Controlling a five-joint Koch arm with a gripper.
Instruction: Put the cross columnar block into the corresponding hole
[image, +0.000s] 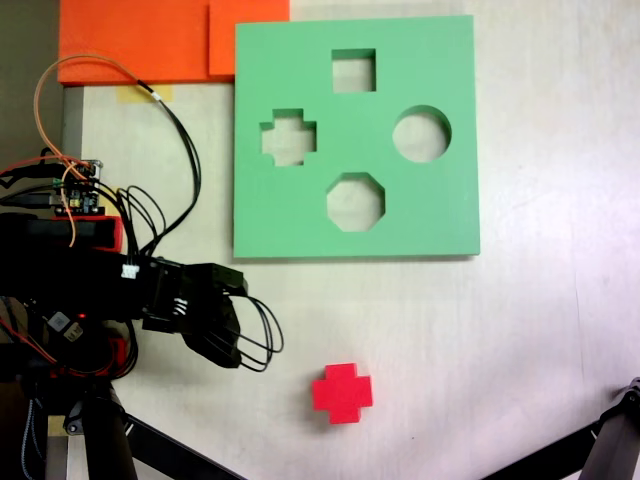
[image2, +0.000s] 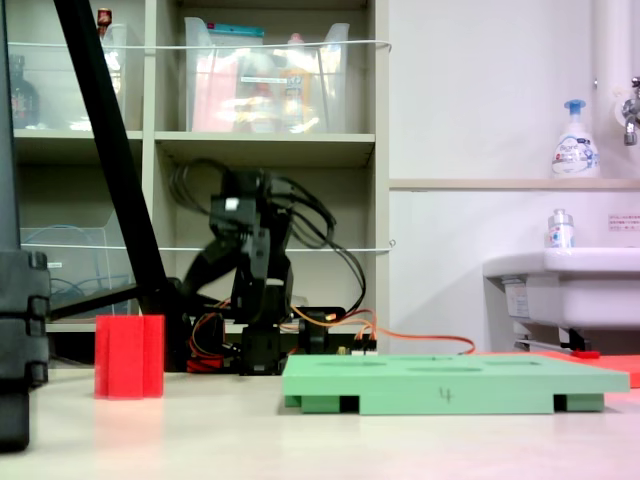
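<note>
The red cross columnar block (image: 341, 392) stands upright on the pale table, well below the green foam board (image: 450, 60). In the low fixed view the block (image2: 128, 357) stands to the left of the board (image2: 450, 385). The plus-shaped cutout (image: 288, 137) is at the board's left side and is empty. The board also has a square, a round and an octagonal cutout. My black arm is folded at the left, its gripper (image: 218, 322) left of and above the block, apart from it. The jaws are hidden among dark parts and cables. In the low view the arm (image2: 248, 265) rises behind the board.
Orange foam sheets (image: 140, 40) lie at the top left, touching the board's corner. A circuit board (image: 75, 192) with loose wires sits by the arm's base. Black tripod legs (image: 110, 440) cross the lower corners. Open table lies between block and board.
</note>
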